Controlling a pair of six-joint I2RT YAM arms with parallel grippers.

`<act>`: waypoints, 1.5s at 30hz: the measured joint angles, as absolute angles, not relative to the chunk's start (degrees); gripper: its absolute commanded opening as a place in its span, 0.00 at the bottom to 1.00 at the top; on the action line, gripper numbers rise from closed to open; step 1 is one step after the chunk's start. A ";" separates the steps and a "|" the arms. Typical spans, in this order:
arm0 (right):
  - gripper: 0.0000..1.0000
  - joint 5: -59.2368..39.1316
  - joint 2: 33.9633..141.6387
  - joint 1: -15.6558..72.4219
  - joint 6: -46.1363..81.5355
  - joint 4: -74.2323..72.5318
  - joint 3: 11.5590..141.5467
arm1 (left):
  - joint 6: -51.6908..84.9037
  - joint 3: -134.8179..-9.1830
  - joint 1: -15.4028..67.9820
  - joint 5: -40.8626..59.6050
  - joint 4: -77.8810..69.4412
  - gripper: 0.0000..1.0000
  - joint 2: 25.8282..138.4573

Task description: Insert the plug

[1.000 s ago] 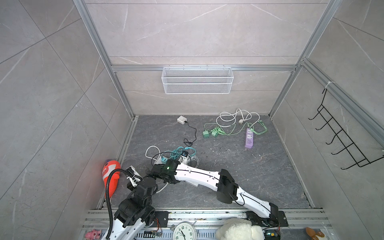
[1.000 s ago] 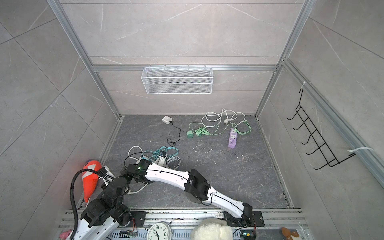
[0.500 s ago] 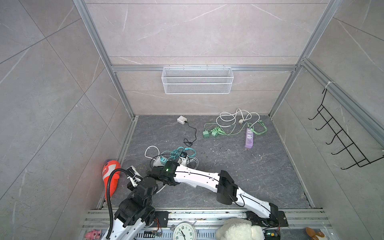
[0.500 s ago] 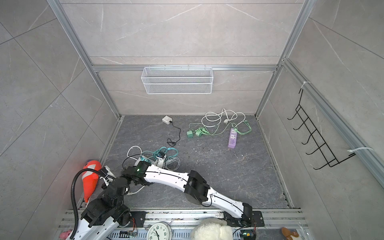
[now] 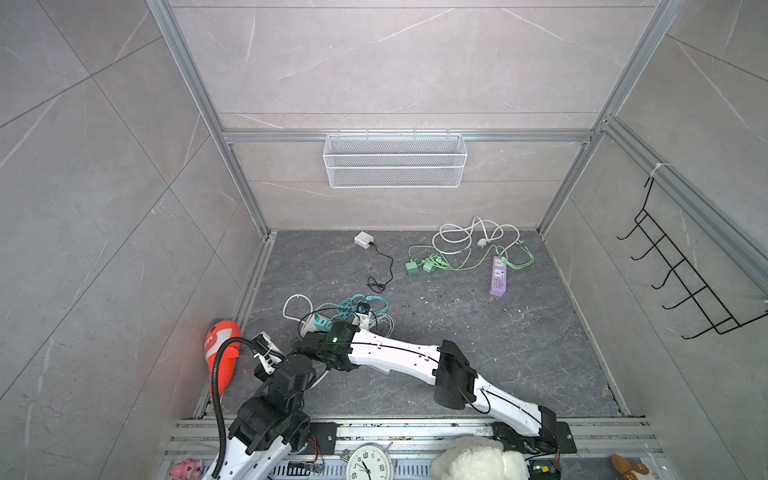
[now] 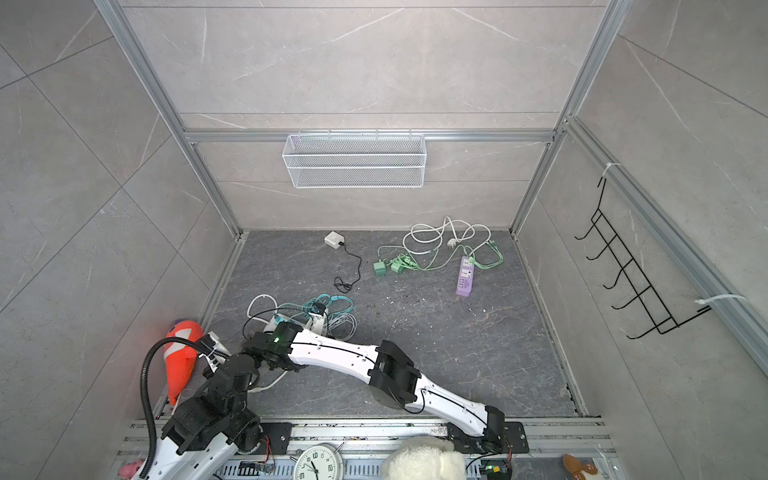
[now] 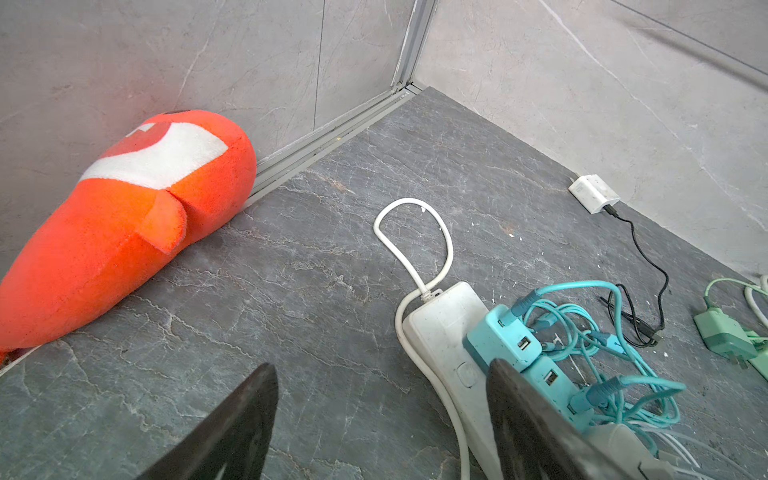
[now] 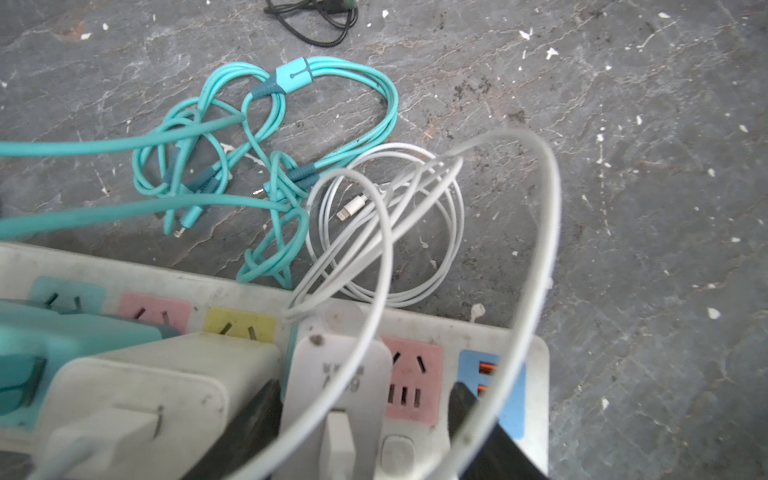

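A white power strip with coloured sockets lies on the floor near the left wall, also seen in a top view. A white plug stands seated in the strip, with a white cable arching over it. My right gripper straddles the plug with its jaws open. One finger is close beside the plug, while the other stands apart over the blue socket. My left gripper hovers open over bare floor beside the strip's switch end, holding nothing.
Teal adapters and a white cube charger fill other sockets. Teal cables and a white coil lie behind the strip. An orange plush fish rests against the left wall. Green adapters and a purple strip sit far right.
My right gripper's jaws have spread apart around the plug, which stays standing in the strip. The right wrist has shifted slightly. The left arm has not moved.
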State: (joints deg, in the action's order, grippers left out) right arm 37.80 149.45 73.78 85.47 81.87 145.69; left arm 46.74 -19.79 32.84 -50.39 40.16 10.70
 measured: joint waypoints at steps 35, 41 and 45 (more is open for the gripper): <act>0.56 34.02 145.05 76.60 68.90 68.53 143.92 | 46.85 -20.01 33.65 -46.33 36.75 0.81 9.41; 0.51 35.79 143.50 76.53 69.54 68.93 141.36 | 46.41 -20.01 33.74 -46.37 36.77 0.81 8.97; 0.49 35.83 138.78 76.16 69.80 66.57 132.46 | 45.93 -20.05 33.74 -46.30 36.75 0.81 7.38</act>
